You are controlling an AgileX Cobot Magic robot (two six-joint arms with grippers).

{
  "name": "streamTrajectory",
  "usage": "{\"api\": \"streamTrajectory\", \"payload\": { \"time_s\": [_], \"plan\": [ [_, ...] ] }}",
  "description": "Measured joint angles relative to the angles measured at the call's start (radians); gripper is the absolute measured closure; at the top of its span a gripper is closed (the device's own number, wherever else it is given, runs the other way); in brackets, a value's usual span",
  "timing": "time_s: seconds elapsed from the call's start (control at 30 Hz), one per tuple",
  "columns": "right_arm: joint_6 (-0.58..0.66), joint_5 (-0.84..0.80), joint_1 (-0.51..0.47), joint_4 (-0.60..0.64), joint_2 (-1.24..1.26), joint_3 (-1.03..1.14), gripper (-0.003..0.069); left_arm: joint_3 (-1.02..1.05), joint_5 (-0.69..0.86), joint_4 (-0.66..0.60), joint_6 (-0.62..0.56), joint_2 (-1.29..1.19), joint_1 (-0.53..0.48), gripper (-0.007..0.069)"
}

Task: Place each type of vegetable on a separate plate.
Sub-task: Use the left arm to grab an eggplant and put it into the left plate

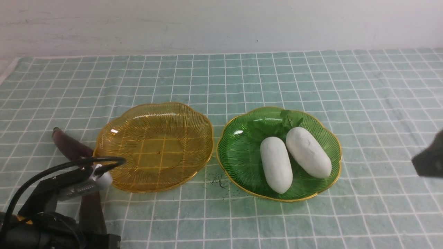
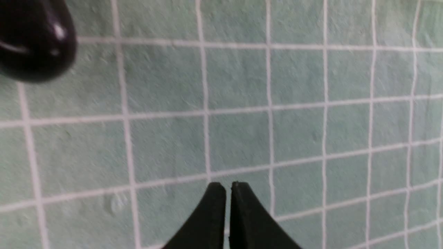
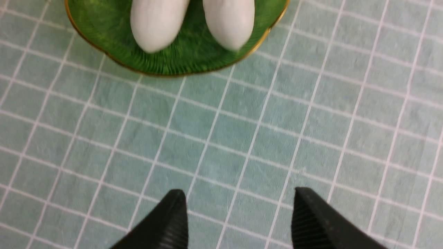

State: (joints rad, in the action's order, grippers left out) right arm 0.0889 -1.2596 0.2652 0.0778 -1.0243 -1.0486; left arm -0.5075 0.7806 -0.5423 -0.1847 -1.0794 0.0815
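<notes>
Two white radishes (image 1: 276, 169) (image 1: 308, 152) lie side by side in the green plate (image 1: 238, 152), leaves toward the far side. The amber plate (image 1: 155, 145) holds nothing. A dark purple eggplant (image 1: 71, 145) lies on the cloth just left of the amber plate. Another eggplant (image 1: 92, 212) shows nearer, partly hidden by my left arm (image 1: 69, 185). My left gripper (image 2: 228, 185) is shut on nothing over bare cloth, with an eggplant's rounded end (image 2: 34, 38) off to one side. My right gripper (image 3: 238, 193) hangs open over bare cloth, short of the green plate (image 3: 187, 55) and the radishes (image 3: 157, 24) (image 3: 230, 20).
A green cloth with a white grid (image 1: 363, 103) covers the table up to a pale wall at the back. A few dark specks (image 1: 218, 181) lie between the two plates. My right arm's blurred dark tip (image 1: 429, 159) shows at the right edge.
</notes>
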Motion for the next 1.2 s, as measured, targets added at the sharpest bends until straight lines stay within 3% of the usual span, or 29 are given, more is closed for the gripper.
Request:
{"api": "streamTrajectory", "payload": {
  "time_s": [0.03,0.13,0.17,0.3,0.37,0.63,0.87,1.2],
  "plan": [
    [0.000,0.000,0.000,0.000,0.007,0.014,0.0306,-0.001,-0.005,0.007,0.007,0.000,0.000,0.0602],
    [0.008,0.000,0.000,-0.001,0.052,0.121,0.0459,-0.029,-0.103,0.081,0.091,-0.002,0.000,0.0538],
    [0.009,0.000,0.000,-0.002,0.054,0.132,0.0459,-0.031,-0.112,0.086,0.096,-0.003,0.000,0.0533],
    [0.023,0.013,0.000,-0.002,0.075,0.191,0.0635,-0.049,-0.188,0.223,0.197,-0.046,0.000,0.0406],
    [0.023,0.025,0.000,-0.002,0.075,0.191,0.0656,-0.049,-0.207,0.260,0.227,-0.071,0.000,0.0352],
    [0.023,0.072,0.000,-0.002,0.076,0.191,0.0673,-0.052,-0.329,0.341,0.263,-0.226,0.000,0.0207],
    [0.023,0.075,0.000,-0.002,0.076,0.191,0.0673,-0.052,-0.421,0.344,0.263,-0.339,0.000,0.0198],
    [0.025,0.076,0.000,-0.002,0.076,0.191,0.0673,-0.069,-0.383,0.349,0.270,-0.373,0.000,0.0241]
  ]
}}
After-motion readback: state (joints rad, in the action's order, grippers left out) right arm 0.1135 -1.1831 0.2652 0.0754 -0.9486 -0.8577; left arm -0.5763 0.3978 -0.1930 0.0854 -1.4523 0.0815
